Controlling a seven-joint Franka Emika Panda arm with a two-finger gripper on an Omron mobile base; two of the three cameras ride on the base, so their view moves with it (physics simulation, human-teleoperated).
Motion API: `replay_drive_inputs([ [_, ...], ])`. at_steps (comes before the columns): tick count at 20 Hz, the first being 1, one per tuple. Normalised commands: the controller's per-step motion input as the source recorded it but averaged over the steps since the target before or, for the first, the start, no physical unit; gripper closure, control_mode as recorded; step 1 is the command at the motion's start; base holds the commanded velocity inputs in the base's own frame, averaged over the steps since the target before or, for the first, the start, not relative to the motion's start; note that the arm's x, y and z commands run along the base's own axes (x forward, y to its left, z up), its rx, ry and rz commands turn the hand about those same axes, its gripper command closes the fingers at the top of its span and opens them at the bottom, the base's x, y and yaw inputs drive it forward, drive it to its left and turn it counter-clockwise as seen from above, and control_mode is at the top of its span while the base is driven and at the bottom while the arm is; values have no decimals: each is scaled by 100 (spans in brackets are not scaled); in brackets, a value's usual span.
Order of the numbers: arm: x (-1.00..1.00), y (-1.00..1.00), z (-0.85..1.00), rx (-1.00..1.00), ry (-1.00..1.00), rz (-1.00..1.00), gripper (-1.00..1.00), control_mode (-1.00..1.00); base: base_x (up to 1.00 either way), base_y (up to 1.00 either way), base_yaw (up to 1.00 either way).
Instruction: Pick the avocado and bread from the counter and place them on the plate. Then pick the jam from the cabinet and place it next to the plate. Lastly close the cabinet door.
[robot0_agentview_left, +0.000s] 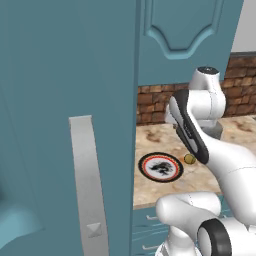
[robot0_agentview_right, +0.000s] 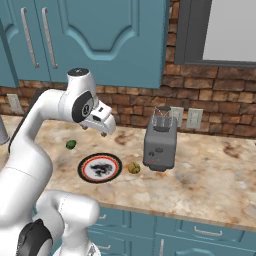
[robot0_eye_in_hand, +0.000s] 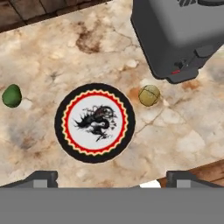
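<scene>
Left base view: the plate (robot0_agentview_left: 160, 167) lies bare on the counter (robot0_agentview_left: 210, 180), the bread (robot0_agentview_left: 189, 159), a small round roll, just beside it at 3 o'clock. The open cabinet door (robot0_agentview_left: 60, 125) fills the left.

Right base view: the avocado (robot0_agentview_right: 71, 144) lies near the plate's 10 o'clock, apart from it. The arm is elbow-up, its gripper (robot0_agentview_right: 104, 131) pointing down above the plate.

Hand view: the fingertips (robot0_eye_in_hand: 41, 178) stand wide apart, holding nothing. The avocado is probably firm, smooth and prone to roll; take it across its narrow middle.
</scene>
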Motion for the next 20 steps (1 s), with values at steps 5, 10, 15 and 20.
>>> replay_drive_inputs([
  [5,-5,-14,-16,7,-3,-27,-100,-100,0,0,0],
  [10,-4,-13,-40,-2,-7,-20,-100,-100,0,0,0],
  [15,0,-19,-46,-6,-5,-17,-100,-100,0,0,0],
  [20,0,-19,-46,-9,-7,-16,-100,-100,0,0,0],
])
